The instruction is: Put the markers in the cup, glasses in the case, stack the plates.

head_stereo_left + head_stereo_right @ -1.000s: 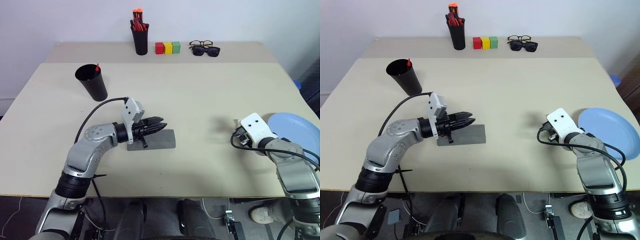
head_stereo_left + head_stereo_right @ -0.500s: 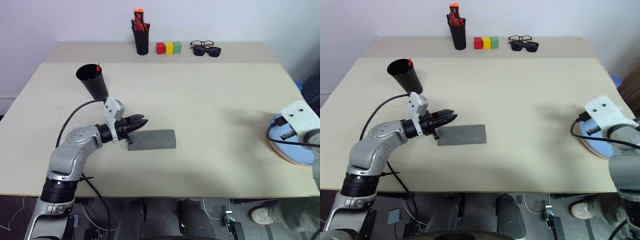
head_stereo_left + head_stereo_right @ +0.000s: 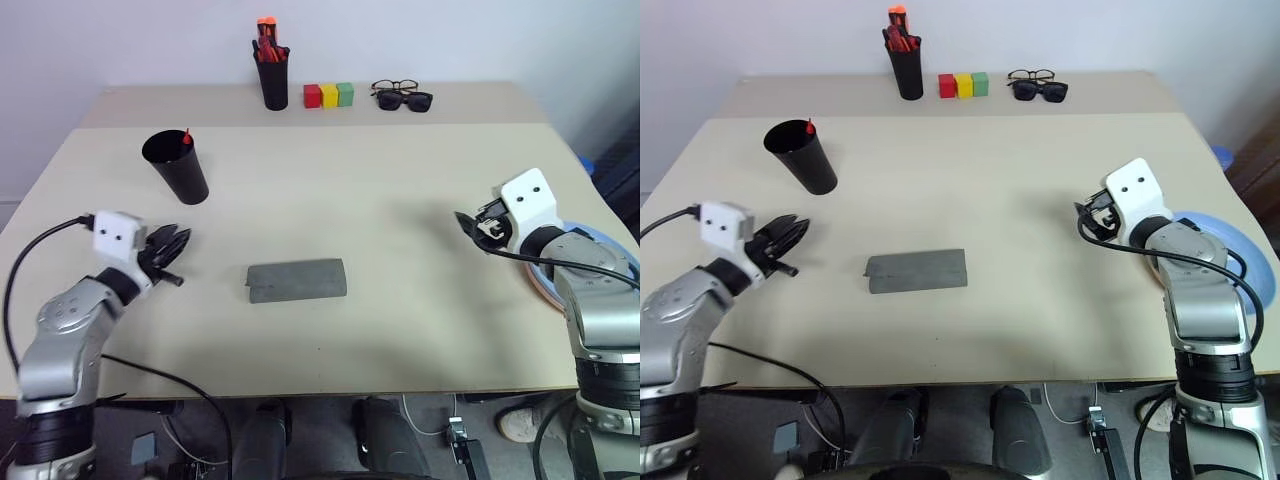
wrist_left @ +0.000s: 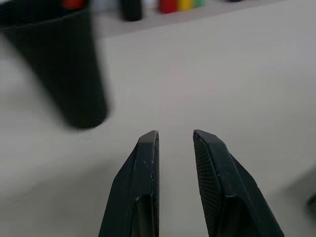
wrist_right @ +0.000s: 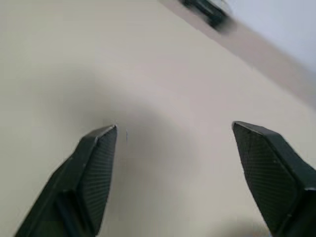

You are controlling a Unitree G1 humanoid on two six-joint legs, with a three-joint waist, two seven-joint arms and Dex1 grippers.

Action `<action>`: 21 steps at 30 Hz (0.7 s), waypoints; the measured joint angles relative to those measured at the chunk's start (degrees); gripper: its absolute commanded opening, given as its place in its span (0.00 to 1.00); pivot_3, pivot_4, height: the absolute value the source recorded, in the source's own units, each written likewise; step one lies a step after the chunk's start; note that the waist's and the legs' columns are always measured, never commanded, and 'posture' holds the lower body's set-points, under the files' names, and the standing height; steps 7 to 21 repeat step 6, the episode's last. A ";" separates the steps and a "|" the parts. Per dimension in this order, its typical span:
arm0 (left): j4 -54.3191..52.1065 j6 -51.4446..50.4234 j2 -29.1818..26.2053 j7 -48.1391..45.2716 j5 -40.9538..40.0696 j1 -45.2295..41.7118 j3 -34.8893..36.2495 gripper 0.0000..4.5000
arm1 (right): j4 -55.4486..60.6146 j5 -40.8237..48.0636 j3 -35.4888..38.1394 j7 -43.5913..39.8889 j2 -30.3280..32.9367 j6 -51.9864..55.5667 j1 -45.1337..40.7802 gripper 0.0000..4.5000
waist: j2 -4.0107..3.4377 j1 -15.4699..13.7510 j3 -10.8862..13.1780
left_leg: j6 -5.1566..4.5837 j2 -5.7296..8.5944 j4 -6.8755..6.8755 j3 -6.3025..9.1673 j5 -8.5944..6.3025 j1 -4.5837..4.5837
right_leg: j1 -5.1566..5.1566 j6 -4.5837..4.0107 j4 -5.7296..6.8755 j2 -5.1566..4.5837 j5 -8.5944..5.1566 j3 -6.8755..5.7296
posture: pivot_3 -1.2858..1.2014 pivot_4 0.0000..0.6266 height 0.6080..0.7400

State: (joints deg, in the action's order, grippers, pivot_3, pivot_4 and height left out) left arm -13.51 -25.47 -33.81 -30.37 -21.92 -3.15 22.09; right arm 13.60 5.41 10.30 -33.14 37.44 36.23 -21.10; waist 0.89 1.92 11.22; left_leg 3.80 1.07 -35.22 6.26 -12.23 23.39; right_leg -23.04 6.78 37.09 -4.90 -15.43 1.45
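two cups (image 3: 177, 167), three blocks (image 3: 328, 95) (coloured)

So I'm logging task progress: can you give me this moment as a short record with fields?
cup: black cup upright at the table's left, a red marker tip showing at its rim
case: grey case shut, lying flat mid-table
plates: blue plate on the pink one at the right edge
left gripper: jaws slightly apart, empty
right gripper: jaws wide, empty

No legible text or labels
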 measured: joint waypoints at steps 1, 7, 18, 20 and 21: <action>-0.44 -0.05 -0.03 0.32 0.00 0.90 0.87 0.24 | -0.32 1.26 -0.02 -1.16 -0.13 -0.27 -0.36 0.83 | 0.00 -0.22 0.00 | 0.00 0.02 0.00 0.00 0.00 0.00 | 0.00 0.00 -0.01 -0.03 0.00 -0.01 | 0.52 0.24 1.00; -4.40 -0.15 0.06 2.04 0.10 7.90 4.14 0.24 | -4.18 5.04 -3.82 -7.43 -0.51 -3.48 -1.31 0.83 | 0.02 -1.00 -0.01 | 0.00 0.03 -0.01 -0.02 0.00 -0.01 | 0.02 -0.01 -0.03 -0.06 0.00 -0.02 | 0.52 0.24 1.00; -4.40 -0.15 0.06 2.04 0.10 7.90 4.14 0.24 | -4.18 5.04 -3.82 -7.43 -0.51 -3.48 -1.31 0.83 | 0.02 -1.00 -0.01 | 0.00 0.03 -0.01 -0.02 0.00 -0.01 | 0.02 -0.01 -0.03 -0.06 0.00 -0.02 | 0.52 0.24 1.00; -4.40 -0.15 0.06 2.04 0.10 7.90 4.14 0.24 | -4.18 5.04 -3.82 -7.43 -0.51 -3.48 -1.31 0.83 | 0.02 -1.00 -0.01 | 0.00 0.03 -0.01 -0.02 0.00 -0.01 | 0.02 -0.01 -0.03 -0.06 0.00 -0.02 | 0.52 0.24 1.00; -4.40 -0.15 0.06 2.04 0.10 7.90 4.14 0.24 | -4.18 5.04 -3.82 -7.43 -0.51 -3.48 -1.31 0.83 | 0.02 -1.00 -0.01 | 0.00 0.03 -0.01 -0.02 0.00 -0.01 | 0.02 -0.01 -0.03 -0.06 0.00 -0.02 | 0.52 0.24 1.00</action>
